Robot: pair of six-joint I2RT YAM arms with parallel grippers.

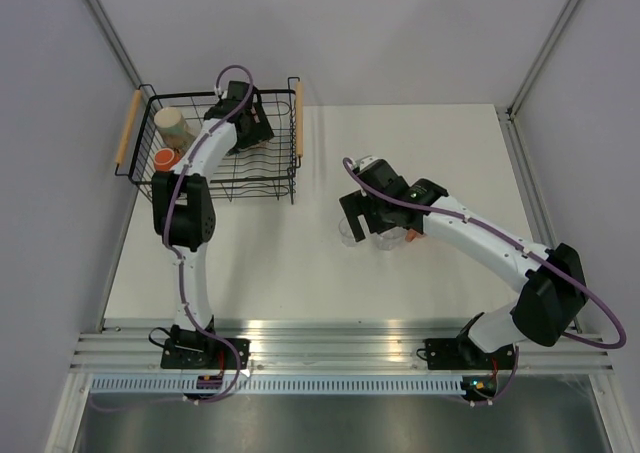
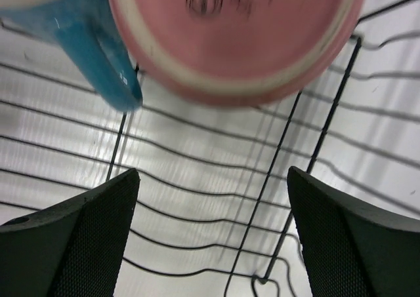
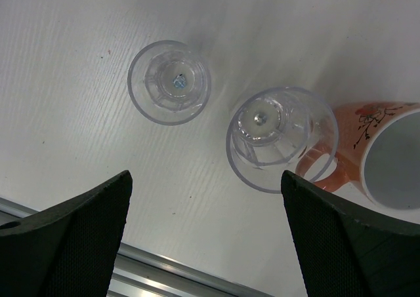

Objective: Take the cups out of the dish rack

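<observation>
Holds nothing in left hand [image 2: 213, 172], spread near pink cup [image 2: 236, 35] and blue mug [image 2: 98, 54] in dish rack [image 1: 126, 128]. Holds nothing in right hand [image 3: 207, 176], spread over two clear cups [image 3: 169, 82] standing mouth-up on surface [image 3: 65, 80].

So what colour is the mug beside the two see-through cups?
The mug is orange with dark twigs; right wrist view shows it best.

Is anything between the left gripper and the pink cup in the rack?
Nothing visible: only bare rack wires lie between the open left gripper and the pink cup. The blue mug sits beside it.
</observation>
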